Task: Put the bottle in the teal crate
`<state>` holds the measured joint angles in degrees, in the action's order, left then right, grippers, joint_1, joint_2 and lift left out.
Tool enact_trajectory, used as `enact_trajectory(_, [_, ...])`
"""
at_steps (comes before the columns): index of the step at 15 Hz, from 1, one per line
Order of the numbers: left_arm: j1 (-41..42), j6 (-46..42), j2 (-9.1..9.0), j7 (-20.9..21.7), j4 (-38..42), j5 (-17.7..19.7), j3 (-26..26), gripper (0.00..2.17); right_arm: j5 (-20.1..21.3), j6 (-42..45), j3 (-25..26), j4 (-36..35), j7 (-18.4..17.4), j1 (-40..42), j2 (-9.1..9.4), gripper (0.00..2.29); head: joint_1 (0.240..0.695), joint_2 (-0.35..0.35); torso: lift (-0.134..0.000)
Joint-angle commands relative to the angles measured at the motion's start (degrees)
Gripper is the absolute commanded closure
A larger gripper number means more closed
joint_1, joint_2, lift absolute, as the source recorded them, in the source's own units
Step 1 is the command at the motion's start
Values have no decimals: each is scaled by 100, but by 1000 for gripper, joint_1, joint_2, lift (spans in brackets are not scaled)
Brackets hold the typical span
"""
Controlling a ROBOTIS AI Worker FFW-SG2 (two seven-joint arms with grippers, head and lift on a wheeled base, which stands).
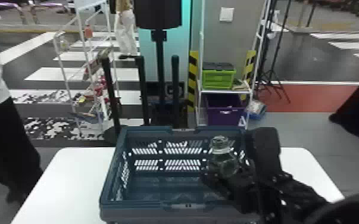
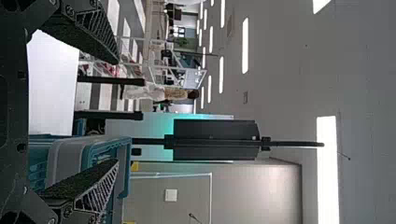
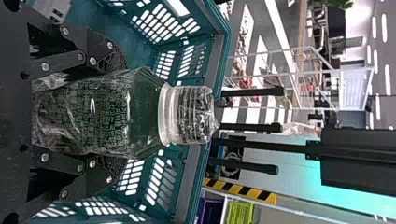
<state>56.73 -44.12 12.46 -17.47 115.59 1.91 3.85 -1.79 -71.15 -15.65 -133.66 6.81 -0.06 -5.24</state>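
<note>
Bottle (image 1: 224, 162) is between the fingers of right gripper (image 1: 226, 175), held by its body from both sides, over the right part of the opening of teal crate (image 1: 137, 208); how deep it is in the crate, I cannot tell. On the clear body, in the right wrist view, there are many rows of small pale printing (image 3: 105, 116); the ribbed neck (image 3: 187, 114) has no words which I can make out. The bottle points with its neck up; its long axis is near to upright in the head view, leaning a little to the robot's left at the top; in the right wrist view this axis goes across the gripper, neck to the right of the picture. Left gripper (image 2: 116, 112) has its fingers wide apart; the crate stands on white table (image 1: 68, 178); behind, the shelf (image 1: 223, 91) carries a green box (image 1: 218, 79).
</note>
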Motion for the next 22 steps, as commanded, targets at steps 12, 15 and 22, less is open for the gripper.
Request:
enact_trajectory(12, [-22, -232, -69, 16, -212, 108, -68, 140, -893, 1071, -360, 4278, -4, -2138, 507, 1652, 499, 0, 0])
enact_trajectory(15, [-22, -232, -77, 16, -247, 134, -139, 140, -928, 1405, -351, 4990, 13, -2446, 529, 1652, 499, 0, 0])
enact_trajectory(22, [-30, -232, -112, 69, -265, 205, -209, 140, -1192, 1704, -360, 6071, 40, -2929, 529, 1646, 499, 0, 0])
